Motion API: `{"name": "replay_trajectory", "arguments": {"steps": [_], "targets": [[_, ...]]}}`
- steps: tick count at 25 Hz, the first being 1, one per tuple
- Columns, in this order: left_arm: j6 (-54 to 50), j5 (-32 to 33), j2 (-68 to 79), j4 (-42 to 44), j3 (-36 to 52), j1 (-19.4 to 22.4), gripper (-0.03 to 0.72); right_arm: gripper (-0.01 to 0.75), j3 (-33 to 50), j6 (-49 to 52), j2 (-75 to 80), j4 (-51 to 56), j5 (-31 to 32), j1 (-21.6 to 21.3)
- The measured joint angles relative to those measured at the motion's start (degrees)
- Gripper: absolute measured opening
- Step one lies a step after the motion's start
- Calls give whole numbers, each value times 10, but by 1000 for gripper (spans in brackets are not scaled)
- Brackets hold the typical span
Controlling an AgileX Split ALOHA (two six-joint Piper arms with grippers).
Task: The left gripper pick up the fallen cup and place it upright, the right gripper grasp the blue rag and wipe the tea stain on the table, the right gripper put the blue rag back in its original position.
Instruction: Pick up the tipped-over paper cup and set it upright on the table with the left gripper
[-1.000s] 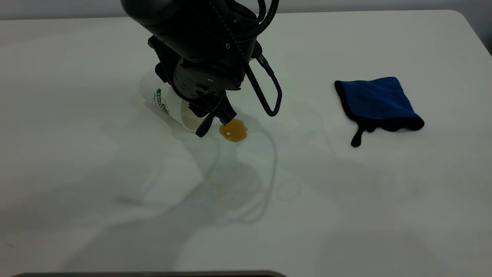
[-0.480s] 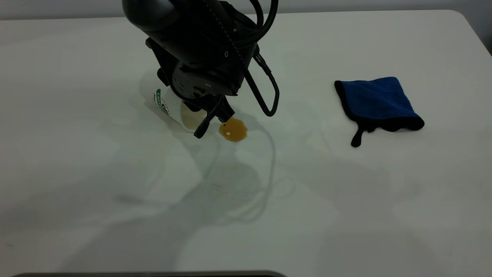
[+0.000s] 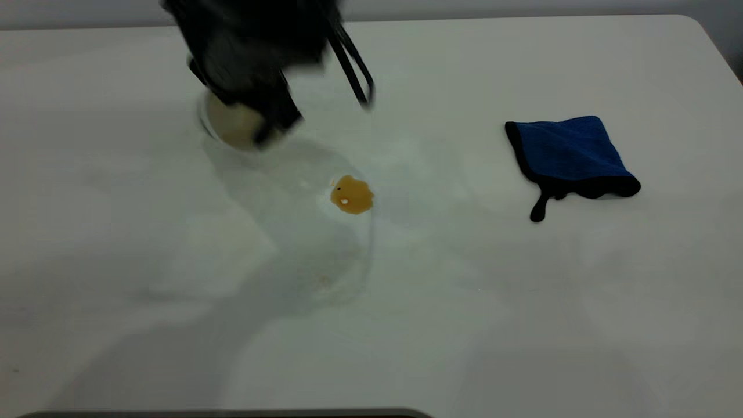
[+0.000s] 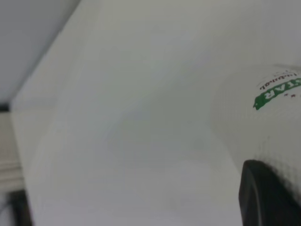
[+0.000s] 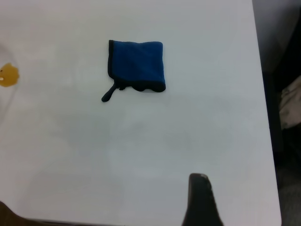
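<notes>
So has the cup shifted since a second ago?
Yes. The cup has moved up and away from the tea stain, carried by the left claw, and no longer lies beside it.

left gripper (image 3: 264,125) and cup (image 3: 232,123) now up and back from tea stain (image 3: 352,195)

left gripper (image 3: 255,87) motion-blurred, hiding most of cup (image 3: 235,125); grip unclear.

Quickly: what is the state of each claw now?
Left claw: closed on the cup, lifted.
Right claw: cannot be told; it holds nothing visible.
</notes>
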Motion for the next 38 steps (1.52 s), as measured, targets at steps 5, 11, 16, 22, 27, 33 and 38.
{"name": "replay_trajectory", "arguments": {"steps": [5,11,16,22,27,33,38], "targets": [[158,-86,-87,-226,0,109,1,554,0,0,0,0,0,0],[406,-126,-101,-531,3,218,1,554,0,0,0,0,0,0],[610,-151,-100,-761,4,264,1,554,0,0,0,0,0,0],[739,-142,-69,-891,4,285,1,554,0,0,0,0,0,0],[749,-135,-60,-896,4,288,1,554,0,0,0,0,0,0],[733,-133,-60,-890,4,301,3,554,0,0,0,0,0,0],[716,-133,-56,-877,4,317,5,554,0,0,0,0,0,0]]}}
